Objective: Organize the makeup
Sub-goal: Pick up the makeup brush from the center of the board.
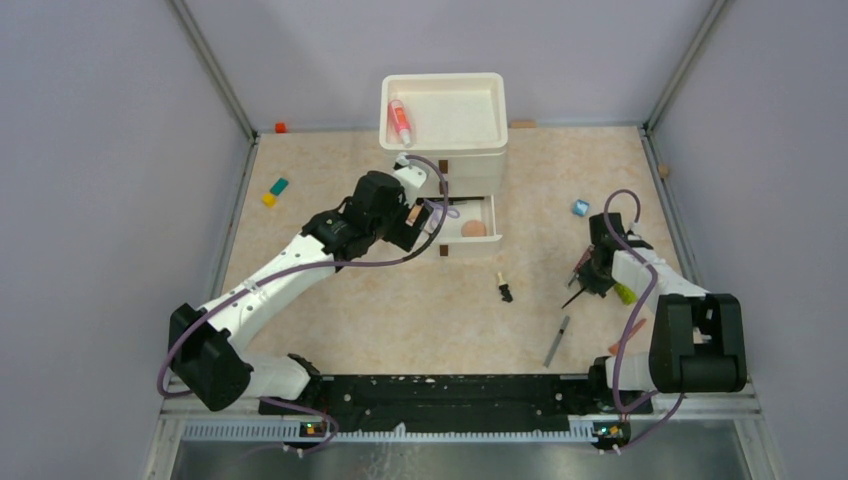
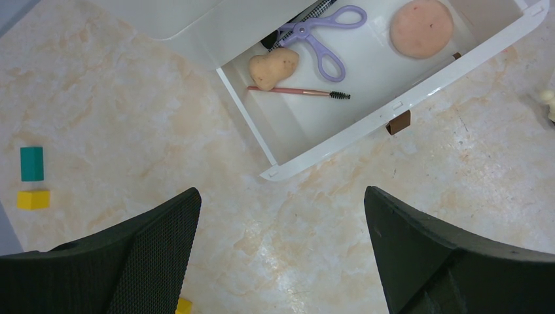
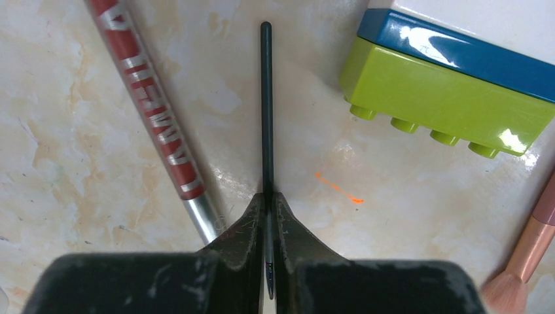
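Note:
My right gripper [image 3: 268, 204] is shut on a thin dark pencil [image 3: 266, 98] that lies on the table, pointing away from the jaws. In the top view this gripper [image 1: 588, 283] sits at the right of the table. A red and silver pencil [image 3: 154, 111] lies just left of it. My left gripper [image 2: 281, 219] hangs open and holds nothing, above the table in front of the open white drawer [image 2: 340, 140]. Inside the drawer lie a round peach sponge [image 2: 422, 27], a teardrop sponge [image 2: 273, 67], purple scissors [image 2: 327, 39] and a thin pink brush [image 2: 298, 92]. A pink squeeze tube [image 1: 400, 122] lies in the top tray [image 1: 490, 85].
A lime and blue toy block [image 3: 445, 85] sits right of the held pencil, and a rose-gold brush handle [image 3: 533, 242] lies at the right edge. A silver stick [image 1: 557, 341] and a small black-tipped item [image 1: 504, 290] lie mid-table. Teal [image 2: 31, 163] and yellow [image 2: 33, 199] blocks lie at the left.

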`<move>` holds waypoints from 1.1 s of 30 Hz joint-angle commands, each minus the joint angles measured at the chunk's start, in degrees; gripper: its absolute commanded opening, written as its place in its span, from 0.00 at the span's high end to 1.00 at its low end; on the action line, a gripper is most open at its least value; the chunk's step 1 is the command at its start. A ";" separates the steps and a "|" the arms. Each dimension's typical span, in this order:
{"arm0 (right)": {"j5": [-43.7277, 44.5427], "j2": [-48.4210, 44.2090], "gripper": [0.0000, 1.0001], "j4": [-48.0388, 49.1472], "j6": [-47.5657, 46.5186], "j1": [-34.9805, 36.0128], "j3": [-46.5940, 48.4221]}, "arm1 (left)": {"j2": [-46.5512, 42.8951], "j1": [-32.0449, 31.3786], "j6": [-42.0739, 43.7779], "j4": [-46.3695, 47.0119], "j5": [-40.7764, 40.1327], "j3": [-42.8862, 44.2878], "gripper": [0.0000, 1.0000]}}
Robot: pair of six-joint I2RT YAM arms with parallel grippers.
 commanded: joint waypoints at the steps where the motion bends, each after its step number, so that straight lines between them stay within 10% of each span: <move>1: -1.02 2.00 1.00 -0.91 0.85 -0.14 -2.46 | -0.98 0.36 0.29 2.09 0.90 -0.31 0.01; 16: -0.76 -14.71 1.00 -6.44 -3.26 -0.14 4.10 | -1.23 0.78 0.13 2.10 1.26 -0.51 0.01; 24: -21.44 -24.50 1.00 13.90 -4.32 1.45 -0.11 | -1.10 1.94 -1.27 2.04 0.00 -0.52 0.01; 33: -24.76 -14.49 1.00 34.02 -9.38 20.02 7.12 | -2.81 6.93 -4.11 2.37 -2.56 -1.20 0.01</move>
